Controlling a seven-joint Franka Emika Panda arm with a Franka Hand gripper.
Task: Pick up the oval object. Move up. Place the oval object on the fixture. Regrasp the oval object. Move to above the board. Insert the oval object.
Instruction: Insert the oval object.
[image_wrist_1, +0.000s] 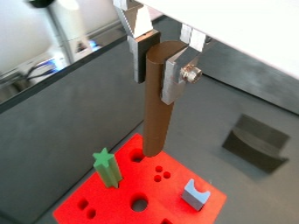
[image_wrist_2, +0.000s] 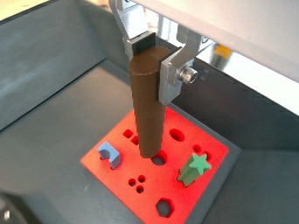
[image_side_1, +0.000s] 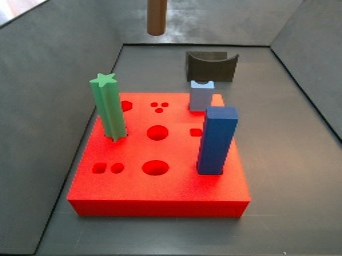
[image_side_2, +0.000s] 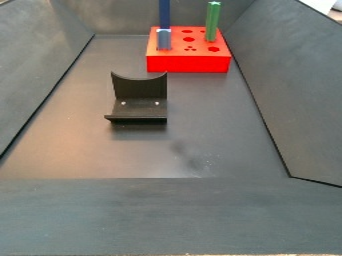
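Observation:
My gripper (image_wrist_1: 158, 70) is shut on the top of the oval object (image_wrist_1: 156, 114), a slim brown peg that hangs upright between the silver fingers. It shows in both wrist views, the gripper (image_wrist_2: 158, 63) and peg (image_wrist_2: 149, 114) held above the red board (image_wrist_1: 87, 203) (image_wrist_2: 117, 171). The peg's lower end hovers over the board's middle holes without touching. In a side view only the peg's lower end (image_side_1: 156, 15) shows, high above the board (image_side_1: 174, 185). The dark fixture (image_side_1: 210, 66) (image_side_2: 136, 100) stands empty on the floor beyond the board; it also shows in a wrist view (image_wrist_1: 257, 140).
A green star-topped peg (image_side_1: 108, 105) (image_wrist_1: 107, 168) (image_wrist_2: 194, 168), a tall blue square peg (image_side_1: 217, 140) and a small grey-blue peg (image_side_1: 202, 95) (image_wrist_1: 195, 194) (image_wrist_2: 111, 156) stand in the board. Grey walls enclose the floor (image_side_2: 187, 150).

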